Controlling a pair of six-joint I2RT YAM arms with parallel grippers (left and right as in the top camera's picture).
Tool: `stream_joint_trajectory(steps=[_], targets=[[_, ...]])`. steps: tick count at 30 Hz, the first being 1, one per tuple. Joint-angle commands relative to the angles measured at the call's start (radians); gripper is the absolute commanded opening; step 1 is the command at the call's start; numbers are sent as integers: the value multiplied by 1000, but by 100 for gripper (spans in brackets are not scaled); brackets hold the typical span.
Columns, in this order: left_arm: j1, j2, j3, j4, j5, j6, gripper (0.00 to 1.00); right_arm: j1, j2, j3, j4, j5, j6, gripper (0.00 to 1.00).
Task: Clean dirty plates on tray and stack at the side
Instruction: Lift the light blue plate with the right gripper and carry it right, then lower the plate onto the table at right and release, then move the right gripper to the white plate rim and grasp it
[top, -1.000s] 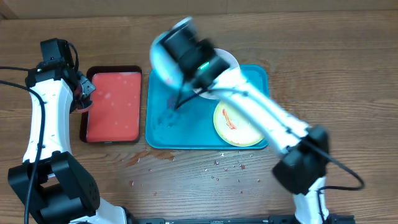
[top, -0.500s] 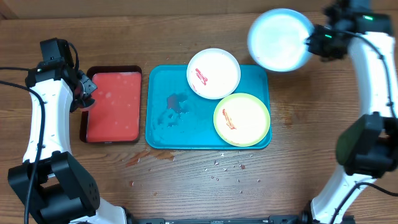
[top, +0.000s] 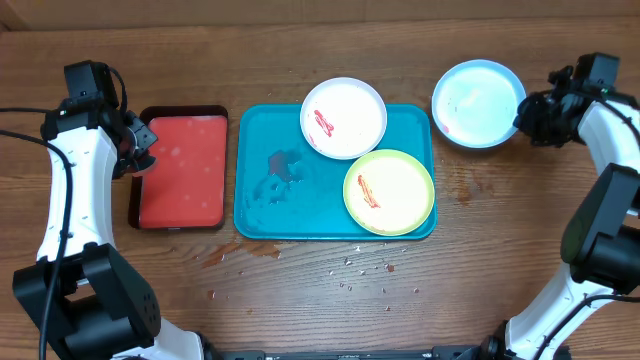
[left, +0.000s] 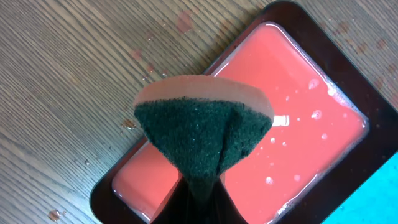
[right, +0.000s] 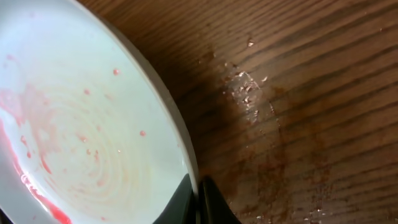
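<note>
The turquoise tray (top: 262, 215) lies mid-table. A white plate (top: 343, 118) with a red smear overlaps its back rim, and a yellow-green plate (top: 389, 191), also smeared, sits at its front right. The light blue plate (top: 478, 103) is right of the tray, flat and low at the table; contact is unclear. My right gripper (top: 522, 112) is shut on its right rim (right: 186, 146), jaws pinching the edge (right: 198, 202). Faint red streaks remain inside it (right: 81, 124). My left gripper (left: 199, 199) is shut on a folded green sponge (left: 202, 134) above the red tray's left edge.
The red tray (top: 183, 168) with a dark rim holds pink liquid, left of the turquoise tray. Wet smudges mark the turquoise tray's left half (top: 275, 182). Crumbs and droplets are scattered on the wood in front of it (top: 365, 268). A wet patch lies beside the blue plate (right: 249, 87).
My right arm swung the light blue plate from above the tray out to the right and lowered it beside the tray. The left arm and sponge have stayed still.
</note>
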Motion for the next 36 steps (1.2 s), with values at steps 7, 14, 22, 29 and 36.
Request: stream_joint_trajectory(steps=[7,14,22,29,36], targets=[[2,-10,14,3,11,-17,4,2,-25,-45,37,38,64,96],[2,-10,15,6,17,-17,4,50,-25,-45,79,-279,59,88],[2,-10,15,2,19,-17,4,273,-25,-45,174,-235,61,84],[2,-10,15,-1,19,-17,4,453,-24,-45,269,-18,146,84],[2,-10,14,-2,23,-13,4,559,31,-45,362,90,-25,84]])
